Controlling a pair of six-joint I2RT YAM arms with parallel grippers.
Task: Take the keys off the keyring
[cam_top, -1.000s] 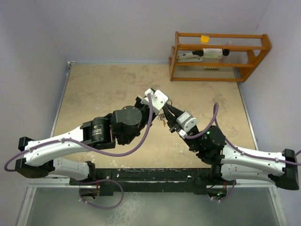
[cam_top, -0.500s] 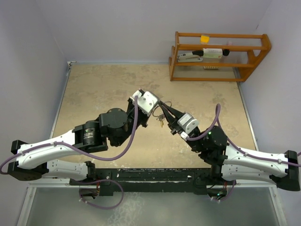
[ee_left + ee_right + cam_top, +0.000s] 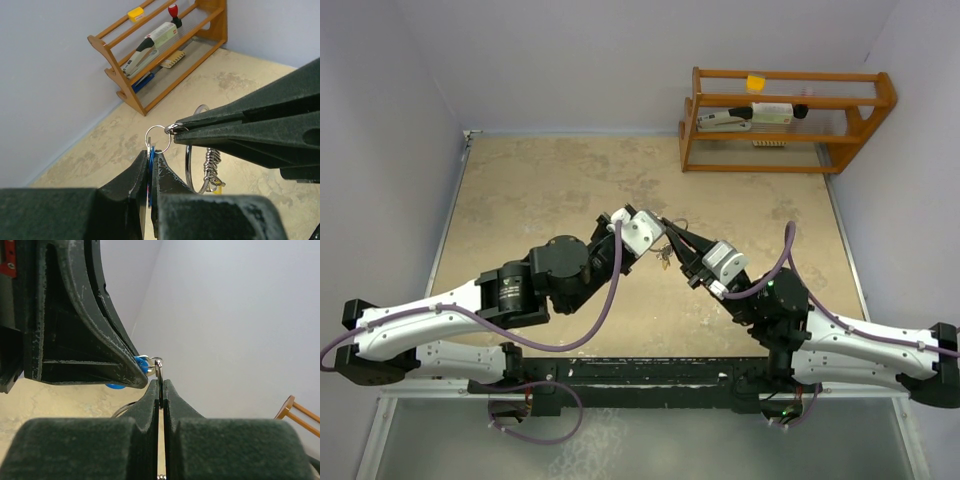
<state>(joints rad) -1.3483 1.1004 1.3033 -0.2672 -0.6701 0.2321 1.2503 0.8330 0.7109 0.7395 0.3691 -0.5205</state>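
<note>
Left wrist view: blue-headed key (image 3: 149, 182) pinched by left gripper (image 3: 150, 157), small keyring (image 3: 156, 126) nipped by right gripper (image 3: 174, 128) — both jaws pressed shut, bundle held above table (image 3: 520, 200) centre. Left wrist swung out, then back in; key still threaded — likely being wound along wire.

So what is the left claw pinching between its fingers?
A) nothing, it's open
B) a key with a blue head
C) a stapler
B: the left wrist view shows the left gripper shut on the blue-headed key, while the right gripper pinches the small silver ring.
</note>
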